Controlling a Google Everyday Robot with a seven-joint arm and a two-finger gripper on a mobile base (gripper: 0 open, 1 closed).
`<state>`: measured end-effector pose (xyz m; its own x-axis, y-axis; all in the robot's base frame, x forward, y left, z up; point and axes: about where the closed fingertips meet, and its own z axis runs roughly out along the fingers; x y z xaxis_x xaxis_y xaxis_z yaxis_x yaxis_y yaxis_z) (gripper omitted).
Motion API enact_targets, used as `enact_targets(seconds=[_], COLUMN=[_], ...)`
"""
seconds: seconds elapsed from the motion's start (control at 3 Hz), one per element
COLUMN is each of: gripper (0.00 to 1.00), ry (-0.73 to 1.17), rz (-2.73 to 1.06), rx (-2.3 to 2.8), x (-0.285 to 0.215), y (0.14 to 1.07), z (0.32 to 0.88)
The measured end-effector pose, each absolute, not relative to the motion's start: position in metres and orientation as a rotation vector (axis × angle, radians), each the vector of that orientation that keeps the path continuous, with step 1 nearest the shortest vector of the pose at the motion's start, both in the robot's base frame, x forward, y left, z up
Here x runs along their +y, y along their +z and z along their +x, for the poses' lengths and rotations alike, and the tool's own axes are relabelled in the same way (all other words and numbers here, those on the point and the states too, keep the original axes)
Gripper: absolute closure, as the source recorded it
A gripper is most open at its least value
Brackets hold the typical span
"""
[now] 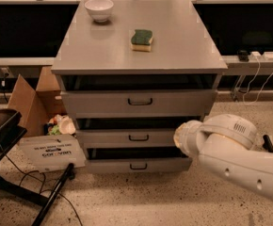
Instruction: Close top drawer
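The top drawer (140,102) is the wide grey front panel with a small dark wire handle, just under the cabinet top (108,55). A dark gap shows above its front, and the panel stands slightly forward of the cabinet frame. My gripper (179,138) is at the end of the white arm (230,149), which comes in from the lower right. It sits back from the top drawer, in front of the right end of the middle drawer (127,137), and apart from the top drawer's panel.
A white bowl (99,9) and a green-and-yellow sponge (141,39) lie on the cabinet top. The bottom drawer (136,165) is below. A cardboard box (30,100), a white sign (52,152), a dark stand (0,140) and cables lie on the floor at left.
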<state>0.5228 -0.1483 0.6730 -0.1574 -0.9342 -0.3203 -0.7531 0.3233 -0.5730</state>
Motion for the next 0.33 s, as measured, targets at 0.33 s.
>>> enact_targets(seconds=[0.33], gripper=[0.81], ry=[-0.423], rz=[-1.557], rx=[2.009], x=[-0.1634], y=[0.6668], z=[0.4923])
